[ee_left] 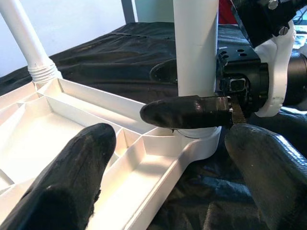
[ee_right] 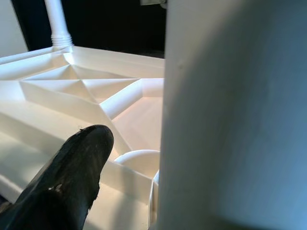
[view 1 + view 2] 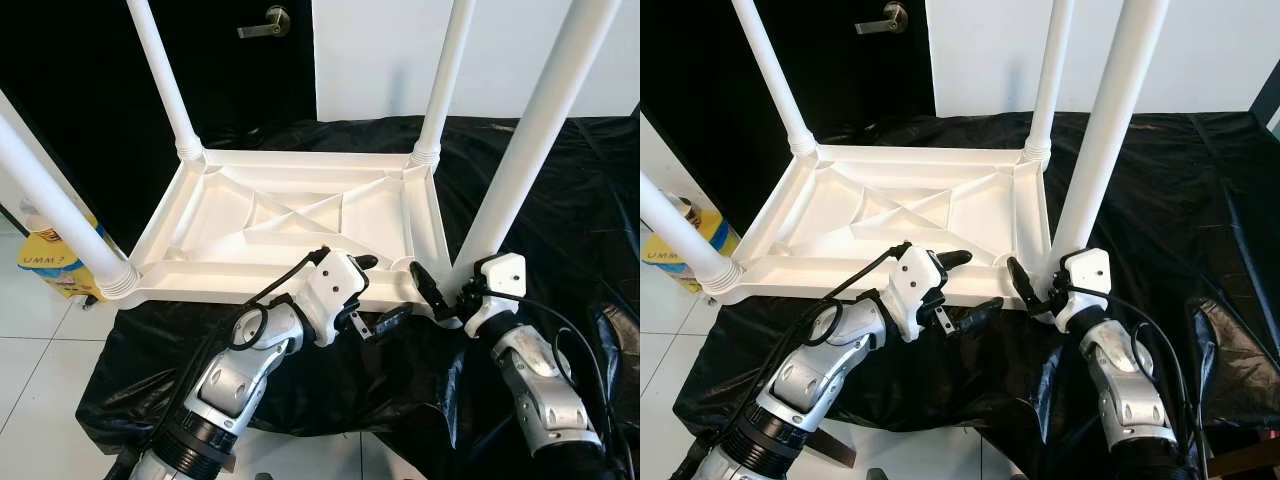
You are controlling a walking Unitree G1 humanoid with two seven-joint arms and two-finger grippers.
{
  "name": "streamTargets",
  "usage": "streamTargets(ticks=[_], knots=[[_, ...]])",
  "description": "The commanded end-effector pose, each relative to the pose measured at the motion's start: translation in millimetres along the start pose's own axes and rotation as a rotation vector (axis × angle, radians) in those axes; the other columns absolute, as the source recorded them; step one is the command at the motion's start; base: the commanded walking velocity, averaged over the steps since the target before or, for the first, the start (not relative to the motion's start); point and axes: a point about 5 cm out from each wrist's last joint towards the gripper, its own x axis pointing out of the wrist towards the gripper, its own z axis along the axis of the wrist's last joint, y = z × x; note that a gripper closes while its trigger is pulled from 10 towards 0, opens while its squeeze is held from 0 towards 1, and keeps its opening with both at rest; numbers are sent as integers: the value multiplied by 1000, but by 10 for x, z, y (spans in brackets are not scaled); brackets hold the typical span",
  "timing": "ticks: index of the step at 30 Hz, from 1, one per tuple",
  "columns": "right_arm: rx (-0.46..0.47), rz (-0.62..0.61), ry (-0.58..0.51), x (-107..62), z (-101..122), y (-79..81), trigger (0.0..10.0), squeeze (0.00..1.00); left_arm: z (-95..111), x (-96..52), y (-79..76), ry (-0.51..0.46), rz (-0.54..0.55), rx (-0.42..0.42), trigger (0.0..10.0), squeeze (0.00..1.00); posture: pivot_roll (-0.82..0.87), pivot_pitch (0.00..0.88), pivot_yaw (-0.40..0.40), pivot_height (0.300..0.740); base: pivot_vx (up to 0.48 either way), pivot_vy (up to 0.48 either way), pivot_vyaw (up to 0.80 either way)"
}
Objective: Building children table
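While upturned, table (image 3: 300, 215) leg (image 3: 530, 130) stands between right tool (image 3: 1035, 285) fingers.

Bright even head views, sharp, glare on white plastic (wrist close-ups softly blurred), warm-lit right wrist

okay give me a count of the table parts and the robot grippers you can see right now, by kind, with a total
Upside-down white plastic tabletop with ribbed underside: 1
White round table legs standing up from its corners: 4
Black two-fingered grippers, left gripper and right gripper: 2
Total: 7
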Motion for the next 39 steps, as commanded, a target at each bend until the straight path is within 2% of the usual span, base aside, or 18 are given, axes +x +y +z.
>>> streamTargets(ticks=[1, 13, 14, 15, 16, 23, 24, 25, 26, 39], knots=[[12, 59, 30, 32, -59, 39, 10000, 0, -13, -32, 7, 10, 28, 21, 10000, 0, -43, 16, 5, 740, 0, 0, 0], [-31, 133, 76, 67, -145, -23, 10000, 0, -33, -69, 4, 29, 15, 37, 10000, 0, -37, 28, 11, 740, 0, 0, 0], [-33, 134, 80, 61, -155, -28, 3529, 0, -34, -72, 0, 30, 12, 35, 10000, 0, -38, 30, 12, 740, 0, 0, 0], [-33, 134, 80, 61, -155, -28, 3529, 0, -34, -72, 0, 30, 12, 35, 10000, 0, -38, 30, 12, 740, 0, 0, 0], [-34, 133, 82, 52, -168, -30, 0, 0, -38, -74, -7, 30, 10, 33, 10000, 0, -39, 33, 13, 740, 0, 0, 0], [-32, 112, 91, 24, -211, -30, 0, 0, -39, -61, -14, 29, 10, 31, 10000, 0, -42, 30, 16, 740, 0, 0, 0], [-26, 104, 94, 19, -223, -20, 5882, 0, -37, -57, -10, 29, 11, 32, 10000, 0, -42, 28, 15, 740, 0, 0, 0], [-21, 99, 96, 15, -230, -12, 5882, 0, -36, -55, -8, 29, 12, 33, 10000, 0, -42, 28, 14, 740, 0, 0, 0], [-16, 97, 97, 14, -237, 0, 10000, 0, -31, -54, -1, 28, 13, 33, 10000, 0, -43, 28, 15, 740, 0, 0, 0], [-2, 30, 108, -26, -273, 14, 10000, 0, -24, -34, 10, 23, 19, 38, 10000, 0, -50, 27, 9, 740, 0, 0, 0]])
